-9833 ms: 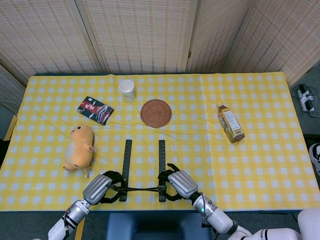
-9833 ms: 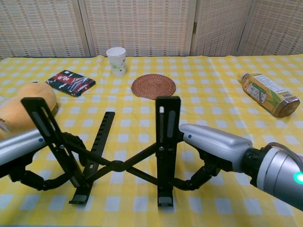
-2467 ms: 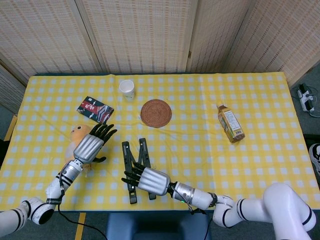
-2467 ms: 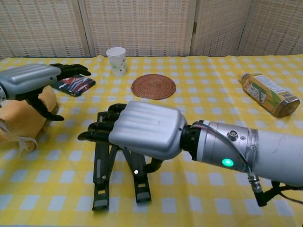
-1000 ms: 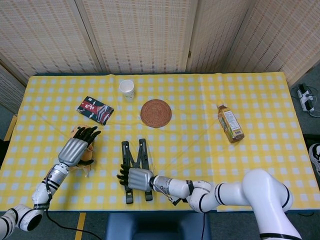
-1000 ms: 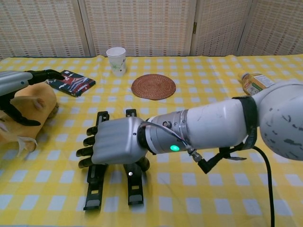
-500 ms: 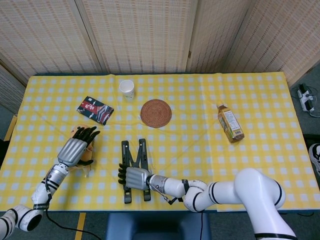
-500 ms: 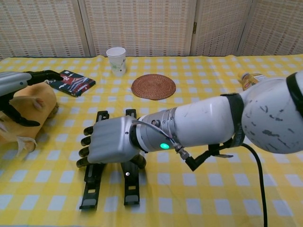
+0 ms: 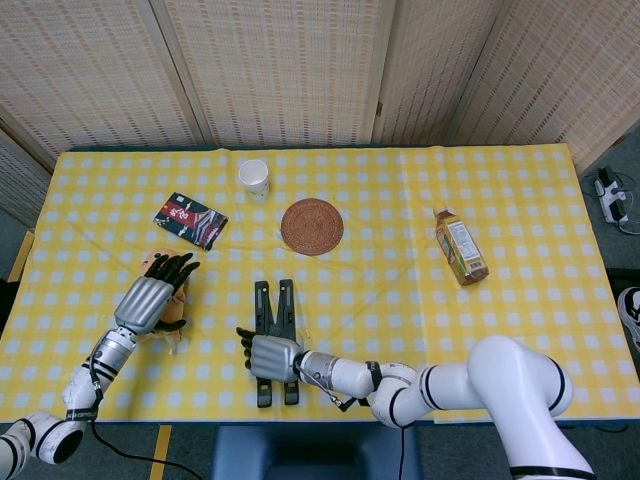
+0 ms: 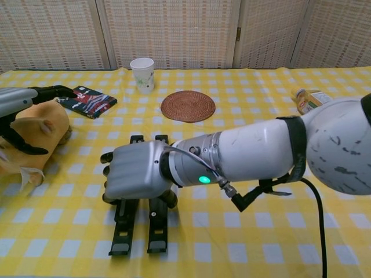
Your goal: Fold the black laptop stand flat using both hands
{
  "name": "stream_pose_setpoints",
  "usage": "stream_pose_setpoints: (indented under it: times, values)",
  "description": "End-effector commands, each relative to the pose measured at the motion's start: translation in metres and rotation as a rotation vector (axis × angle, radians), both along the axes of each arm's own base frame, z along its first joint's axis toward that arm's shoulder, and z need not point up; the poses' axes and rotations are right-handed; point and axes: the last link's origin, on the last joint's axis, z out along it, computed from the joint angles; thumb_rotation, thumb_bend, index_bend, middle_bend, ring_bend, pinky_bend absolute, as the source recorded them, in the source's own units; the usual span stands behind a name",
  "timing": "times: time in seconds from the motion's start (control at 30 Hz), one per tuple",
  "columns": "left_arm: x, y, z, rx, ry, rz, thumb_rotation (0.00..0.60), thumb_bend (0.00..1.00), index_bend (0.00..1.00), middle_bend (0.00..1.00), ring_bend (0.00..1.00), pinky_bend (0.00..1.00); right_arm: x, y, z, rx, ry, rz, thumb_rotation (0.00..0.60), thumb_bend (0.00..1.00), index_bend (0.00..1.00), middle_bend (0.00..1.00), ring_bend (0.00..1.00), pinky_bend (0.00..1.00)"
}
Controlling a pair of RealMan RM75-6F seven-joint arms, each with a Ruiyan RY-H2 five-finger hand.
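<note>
The black laptop stand [image 9: 262, 305] lies flat near the table's front edge, its two bars [image 10: 156, 226] close together and almost parallel. My right hand [image 9: 272, 357] sits on the near middle of the stand, fingers curled round the bars, and hides their joint in the chest view [image 10: 136, 171]. My left hand [image 9: 150, 300] is well to the left, away from the stand, hovering over the yellow plush toy [image 10: 40, 130] with its fingers apart and nothing in them. In the chest view the left hand [image 10: 23, 104] shows only at the left edge.
A paper cup [image 9: 254, 178], a round woven coaster [image 9: 312, 226] and a dark snack packet [image 9: 190, 220] lie farther back. A tea bottle [image 9: 461, 247] lies on its side at the right. The yellow checked tablecloth [image 9: 400, 300] covers the table.
The stand's two bars have closed from a narrow V to nearly parallel, shifting slightly right. My right hand's fingers have curled tighter on them. The left hand has moved from the stand to over the plush toy and opened.
</note>
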Motion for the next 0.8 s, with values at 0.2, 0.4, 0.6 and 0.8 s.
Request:
stream_pose_setpoints:
  times: [0.2, 0.4, 0.6, 0.8]
  values:
    - [0.005, -0.002, 0.001, 0.005, 0.0, -0.012, 0.6, 0.2, 0.0, 0.0, 0.0, 0.0, -0.004, 0.002, 0.013, 0.003, -0.059, -0.011, 0.6, 0.16, 0.49, 0.41, 0.26, 0.08]
    - [0.009, -0.002, 0.001, 0.008, 0.002, -0.018, 0.6, 0.2, 0.0, 0.0, 0.0, 0.0, -0.012, 0.0, 0.017, -0.003, -0.079, -0.014, 0.6, 0.19, 0.6, 0.49, 0.34, 0.12]
    - [0.012, -0.003, 0.002, 0.013, 0.006, -0.021, 0.6, 0.2, 0.0, 0.0, 0.0, 0.0, -0.023, 0.0, 0.023, -0.014, -0.085, -0.055, 0.6, 0.19, 0.18, 0.2, 0.18, 0.08]
    - [0.012, -0.004, 0.008, 0.029, 0.009, -0.011, 0.6, 0.2, 0.0, 0.0, 0.0, 0.0, -0.038, 0.001, 0.047, -0.064, -0.167, -0.136, 0.6, 0.19, 0.0, 0.0, 0.04, 0.0]
